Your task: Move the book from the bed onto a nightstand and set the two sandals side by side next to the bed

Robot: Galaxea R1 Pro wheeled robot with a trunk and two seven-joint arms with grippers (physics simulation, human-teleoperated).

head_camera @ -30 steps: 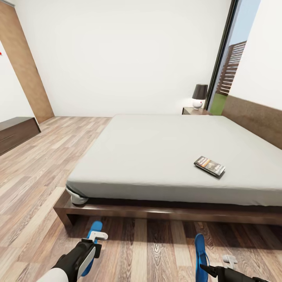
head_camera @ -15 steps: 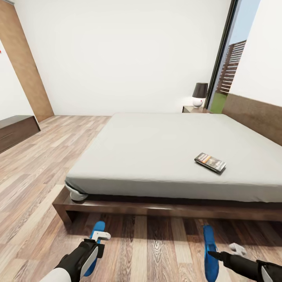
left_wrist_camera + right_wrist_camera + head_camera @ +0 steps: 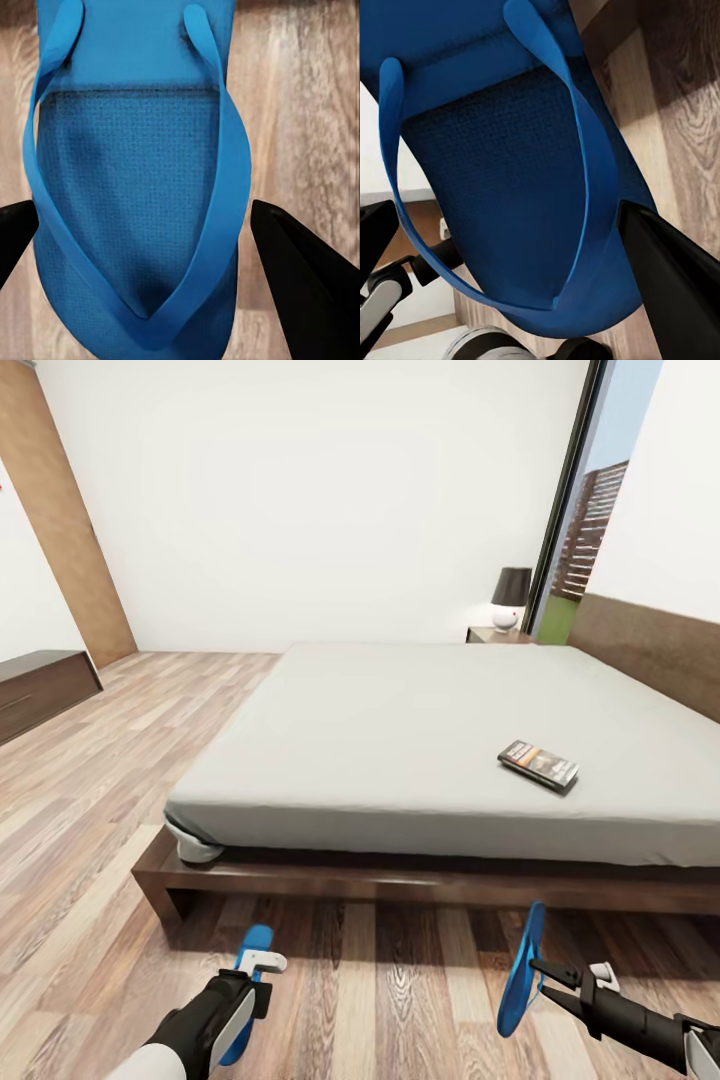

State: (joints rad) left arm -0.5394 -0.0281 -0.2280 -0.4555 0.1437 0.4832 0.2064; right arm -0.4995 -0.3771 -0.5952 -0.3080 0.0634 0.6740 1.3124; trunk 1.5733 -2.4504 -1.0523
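Bedroom floor [image 3: 90,840]: brown wood planks with visible grain, meeting plain white walls. Bed [image 3: 420,880]: low dark-brown wooden platform frame carrying a flat, smooth light-grey mattress. Nightstand [image 3: 492,635]: dark wood, at 1 o'clock beyond the mattress, bearing a dark-shaded lamp [image 3: 510,598]. Book [image 3: 538,765]: thin dark paperback lying flat on the mattress at 2 o'clock.

Left sandal [image 3: 248,985]: bright blue, foot-shaped, pebbled sole, lifted above the planks at 7 o'clock. Left gripper [image 3: 262,961]: fingers hold the sandal. Right sandal [image 3: 522,972]: lifted on edge at 5 o'clock, clamped by the right gripper [image 3: 568,982].
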